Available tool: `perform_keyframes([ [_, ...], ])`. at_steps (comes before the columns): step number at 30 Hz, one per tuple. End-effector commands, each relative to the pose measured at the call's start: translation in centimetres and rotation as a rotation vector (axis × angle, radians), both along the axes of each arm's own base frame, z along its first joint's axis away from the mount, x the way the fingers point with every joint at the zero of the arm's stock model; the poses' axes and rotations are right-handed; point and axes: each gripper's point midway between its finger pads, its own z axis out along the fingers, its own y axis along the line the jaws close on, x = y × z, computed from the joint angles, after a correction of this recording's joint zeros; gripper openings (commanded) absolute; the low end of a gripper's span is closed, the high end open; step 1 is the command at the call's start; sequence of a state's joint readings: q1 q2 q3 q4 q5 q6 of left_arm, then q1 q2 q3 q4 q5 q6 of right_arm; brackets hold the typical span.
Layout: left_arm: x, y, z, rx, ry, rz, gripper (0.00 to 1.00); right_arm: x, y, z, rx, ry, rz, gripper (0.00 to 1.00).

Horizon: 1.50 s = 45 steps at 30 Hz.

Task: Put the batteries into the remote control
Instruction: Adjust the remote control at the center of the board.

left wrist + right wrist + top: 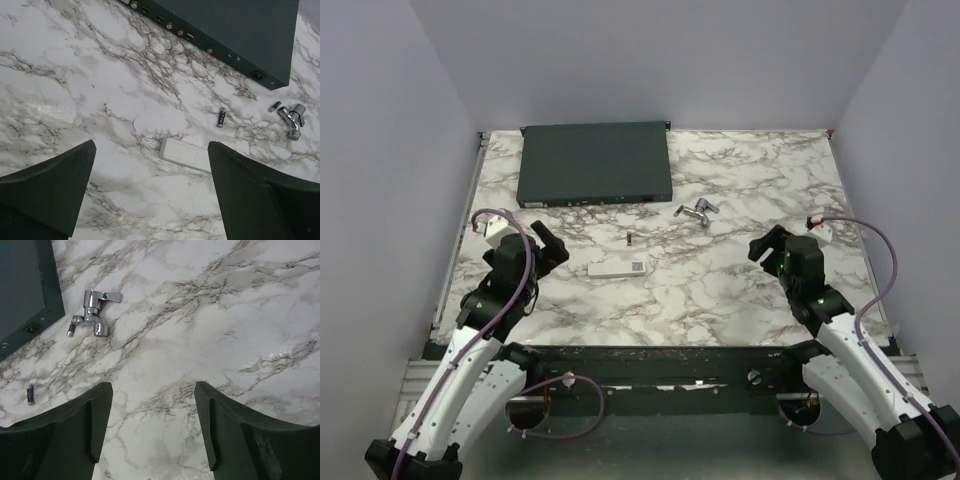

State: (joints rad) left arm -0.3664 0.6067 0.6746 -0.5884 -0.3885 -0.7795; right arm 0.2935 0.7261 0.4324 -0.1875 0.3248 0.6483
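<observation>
Left fingers: wide apart, empty.
Right fingers: spread, empty too.
Remote control: lower centre, flat on tabletop.
Battery: just above it, apart.
Risk: slim and round, could roll away under off-centre pinch.

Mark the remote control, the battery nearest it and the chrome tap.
remote control [184,153]: left wrist view, middle of white face.
battery [221,117]: left wrist view, mid-cylinder.
chrome tap [91,312]: right wrist view, its body.

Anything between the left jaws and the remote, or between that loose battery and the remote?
Nothing visible does. Bare marble tabletop alone lies between the open left jaws and the slim white plastic remote control, and between it and the small dark cylindrical battery beyond.
</observation>
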Motion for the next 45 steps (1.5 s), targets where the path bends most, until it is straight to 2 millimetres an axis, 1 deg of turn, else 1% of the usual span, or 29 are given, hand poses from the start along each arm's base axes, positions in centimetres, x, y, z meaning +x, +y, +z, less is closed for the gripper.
perform_keyframes([
  [1,0.0,1.2,0.5,0.005,-0.014,0.067,0.99,-0.4,-0.5,0.1,-0.032,-0.001,0.002,0.74],
  [4,0.2,1.1,0.5,0.001,-0.020,0.066,0.99,-0.6,-0.6,0.4,-0.034,-0.008,-0.001,0.74],
  [9,0.5,0.7,0.8,0.002,-0.022,0.050,0.99,-0.7,-0.5,0.2,-0.030,-0.009,0.007,0.75],
  [13,0.7,0.5,1.0,0.019,-0.039,0.022,0.99,-0.7,-0.5,0.2,-0.030,-0.008,0.010,0.75],
  [14,0.9,0.2,1.0,0.026,-0.048,-0.005,0.99,-0.7,-0.4,0.2,-0.028,-0.008,0.011,0.74],
  [16,1.4,-1.5,1.2,0.028,-0.075,-0.107,0.99,-0.8,-0.2,0.2,-0.020,-0.010,0.020,0.75],
  [18,2.2,-4.3,1.7,0.029,-0.095,-0.276,0.98,-0.8,0.2,0.1,-0.009,-0.014,0.043,0.75],
  [19,2.4,-5.3,1.6,0.033,-0.072,-0.331,0.98,-0.7,0.5,0.2,-0.001,-0.018,0.056,0.75],
  [21,3.1,-6.9,0.4,0.088,0.009,-0.406,0.98,-0.7,1.1,0.0,0.018,-0.020,0.087,0.75],
  [23,3.4,-7.9,-1.0,0.124,0.085,-0.445,0.98,-0.6,1.8,-0.1,0.038,-0.026,0.116,0.75],
  [26,3.2,-11.2,-2.9,0.104,0.134,-0.583,0.95,-0.5,2.4,-0.4,0.054,-0.018,0.138,0.75],
  [28,3.3,-12.3,-3.9,0.147,0.152,-0.609,0.95,-0.5,2.5,-0.4,0.061,-0.012,0.143,0.75],
  [32,4.4,-12.6,-5.8,0.197,0.195,-0.569,0.93,-0.5,3.1,-0.8,0.079,0.002,0.162,0.75],
  [34,4.9,-13.1,-6.3,0.215,0.186,-0.595,0.92,-0.6,3.4,-0.9,0.093,0.002,0.178,0.75],
  [35,5.2,-13.7,-6.2,0.220,0.153,-0.637,0.91,-0.6,3.7,-1.0,0.101,0.004,0.189,0.75],
  [36,5.3,-14.3,-6.5,0.219,0.128,-0.675,0.90,-0.6,3.9,-1.1,0.111,0.004,0.198,0.75],
  [38,6.0,-15.2,-6.7,0.217,0.059,-0.704,0.90,-0.7,4.6,-0.9,0.133,0.007,0.229,0.75],
  [41,7.3,-15.0,-8.1,0.250,0.072,-0.676,0.91,-0.7,5.6,-0.8,0.157,0.013,0.273,0.75],
  [43,7.8,-15.1,-9.5,0.267,0.107,-0.676,0.91,-0.9,6.3,-0.8,0.169,0.029,0.317,0.75],
  [45,8.1,-15.0,-10.8,0.267,0.144,-0.685,0.91,-0.9,6.6,-1.0,0.167,0.041,0.333,0.75],
])
